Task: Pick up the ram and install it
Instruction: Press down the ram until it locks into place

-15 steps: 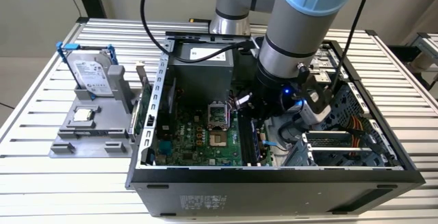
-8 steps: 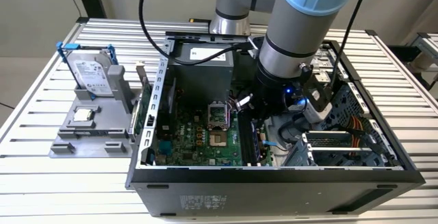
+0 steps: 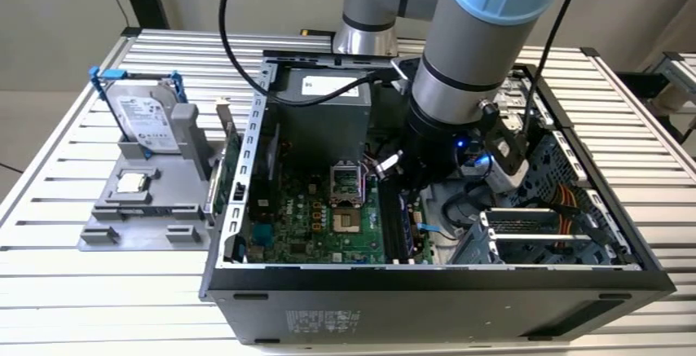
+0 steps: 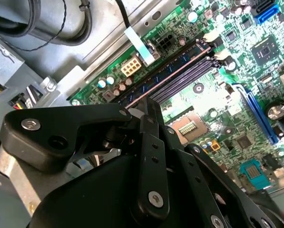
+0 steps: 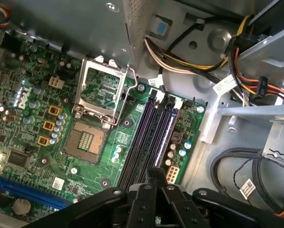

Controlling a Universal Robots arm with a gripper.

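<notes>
The ram (image 4: 177,68) is a thin stick with dark chips standing on edge in the outermost black motherboard slot, the one nearest the white power connector. In the first wrist view the ram (image 5: 167,124) runs lengthwise in that slot beside the empty slots (image 5: 144,137). My gripper (image 4: 148,108) sits over the ram's far part, its black fingers closed together with the stick's top edge between them. The first wrist view shows the gripper (image 5: 157,175) directly over that same slot. In the exterior view the arm reaches down into the open computer case (image 3: 435,279) above the slots (image 3: 394,226).
An open processor socket (image 5: 100,90) lies beside the slots. Cable bundles (image 5: 249,45) and the drive cage (image 3: 544,238) crowd the right side. Outside the case, on the exterior view's left, a grey stand (image 3: 136,209) holds a silver hard drive (image 3: 147,116) and a square processor chip (image 3: 133,182).
</notes>
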